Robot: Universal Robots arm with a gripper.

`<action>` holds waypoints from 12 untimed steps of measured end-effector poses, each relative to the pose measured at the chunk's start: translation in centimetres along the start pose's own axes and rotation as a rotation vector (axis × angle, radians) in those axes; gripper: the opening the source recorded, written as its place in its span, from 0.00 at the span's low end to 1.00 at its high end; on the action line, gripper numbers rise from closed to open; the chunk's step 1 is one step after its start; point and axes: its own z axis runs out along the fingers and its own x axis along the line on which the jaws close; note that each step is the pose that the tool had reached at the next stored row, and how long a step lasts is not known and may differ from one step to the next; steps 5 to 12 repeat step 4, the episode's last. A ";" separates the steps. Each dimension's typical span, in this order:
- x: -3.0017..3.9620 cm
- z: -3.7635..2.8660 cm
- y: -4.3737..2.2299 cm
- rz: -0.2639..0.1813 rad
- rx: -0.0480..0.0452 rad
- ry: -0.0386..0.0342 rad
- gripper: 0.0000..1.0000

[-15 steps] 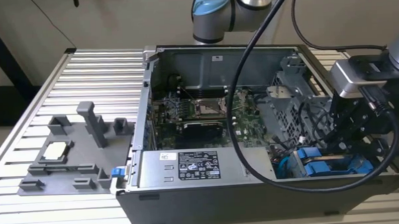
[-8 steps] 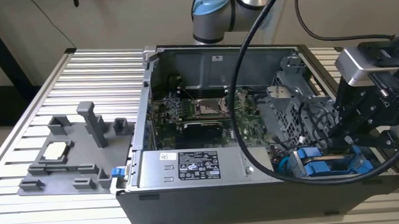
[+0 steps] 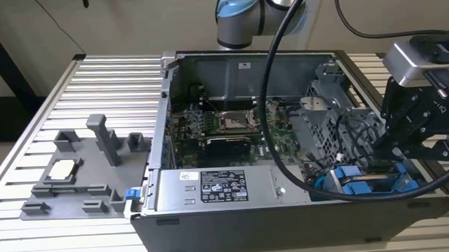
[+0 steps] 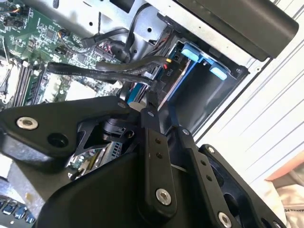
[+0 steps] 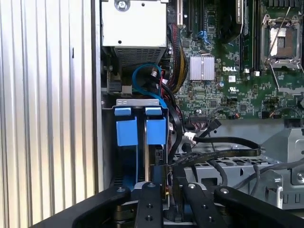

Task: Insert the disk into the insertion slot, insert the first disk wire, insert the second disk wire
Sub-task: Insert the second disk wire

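The disk (image 5: 141,132), in its blue carrier, stands on edge inside the insertion slot (image 5: 137,102) at the case's front corner, on the exterior view's right. Its blue tabs (image 3: 358,180) show above the bay, and in the second wrist view the disk (image 4: 179,78) sits against the slot's dark wall (image 4: 204,97). My gripper (image 3: 399,153) hangs right over the disk's near end. In both wrist views its fingers are drawn close together on the end of a black disk wire (image 5: 223,141) that runs in from the motherboard side. The gripper (image 5: 165,173) (image 4: 151,102) holds the wire's connector just at the disk's edge.
The open computer case (image 3: 236,232) lies on a slatted metal table (image 3: 96,91). A silver box with a sticker (image 3: 219,188) sits beside the bay, a grey drive cage (image 3: 329,117) behind it. Loose black cables (image 4: 109,71) and a blue cable (image 5: 142,76) crowd the bay. A grey fixture (image 3: 84,170) stands on the exterior view's left.
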 end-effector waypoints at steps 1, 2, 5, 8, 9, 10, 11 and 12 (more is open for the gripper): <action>0.00 -0.02 0.00 0.000 0.0000 0.0002 0.24; 0.00 -0.02 0.00 0.000 0.0000 0.0001 0.24; 0.00 -0.03 0.00 0.000 0.0000 0.0002 0.24; 0.00 -0.03 0.00 0.000 0.0000 0.0002 0.24; 0.00 -0.03 0.00 0.000 0.0000 0.0002 0.24; 0.00 -0.03 0.00 0.000 0.0000 0.0002 0.24; 0.00 -0.03 0.00 0.000 0.0000 0.0002 0.24; 0.00 -0.03 0.00 0.000 0.0000 0.0002 0.24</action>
